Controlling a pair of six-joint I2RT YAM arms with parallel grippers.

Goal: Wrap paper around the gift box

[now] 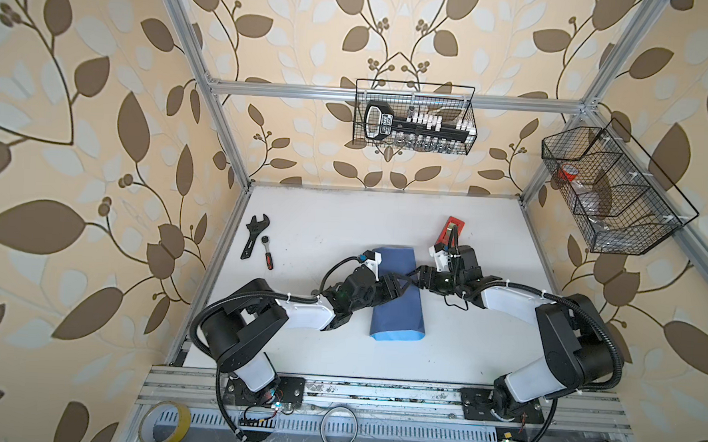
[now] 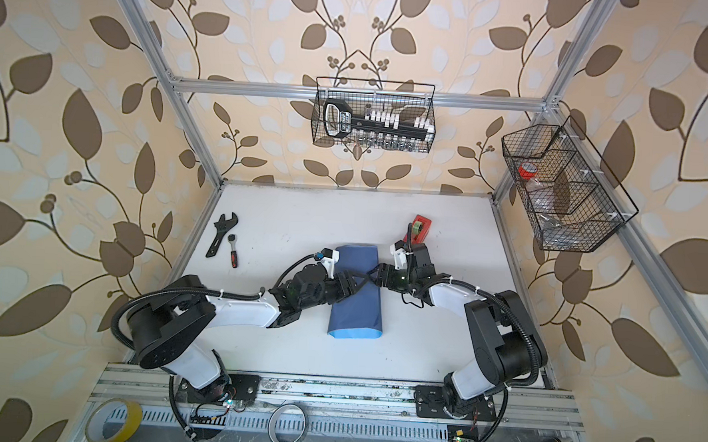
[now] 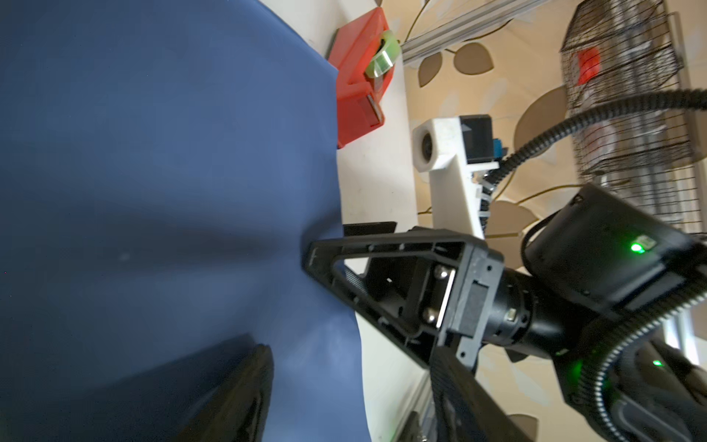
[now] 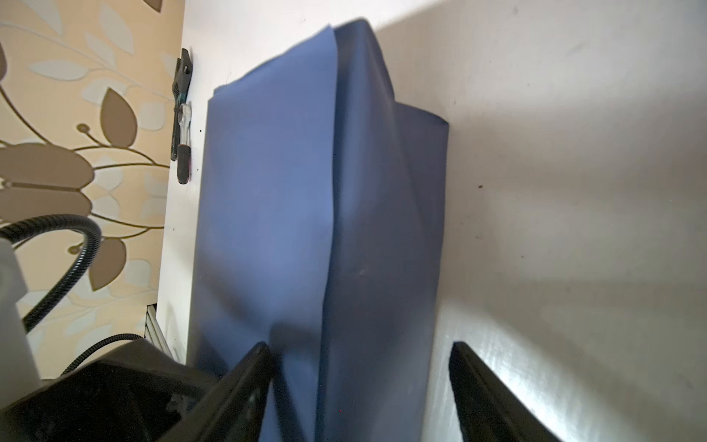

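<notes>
Lying directly beneath both end effectors, the folded sheet of slate-blue paper [image 1: 397, 315] forms a long bundle on the flat white surface [image 1: 323, 228]. Its light sky-blue face shows only at the end nearest the arm bases (the gift box is covered and cannot be seen). The left end effector [image 1: 402, 283] reaches over one long side of the bundle and the right end effector [image 1: 417, 275] over the opposite side, their tips nearly meeting above the middle of the paper.

Just beyond the right end effector, toward the back wall, stands a red plastic tape dispenser [image 1: 451, 231]. Well out past the left end effector lie a black adjustable wrench [image 1: 254, 235] and a small red-handled ratchet [image 1: 267, 254]. Beige leaf-patterned wallpaper [image 1: 99, 134] surrounds the surface.

The right end effector's jaws are spread: in the right wrist view one finger [image 4: 248, 382] rests against the paper's upper fold, while the other [image 4: 482, 390] stands off the bundle over bare surface. Of the left end effector both dark fingers show in the left wrist view, one lying on the paper. Its jaws are spread.
</notes>
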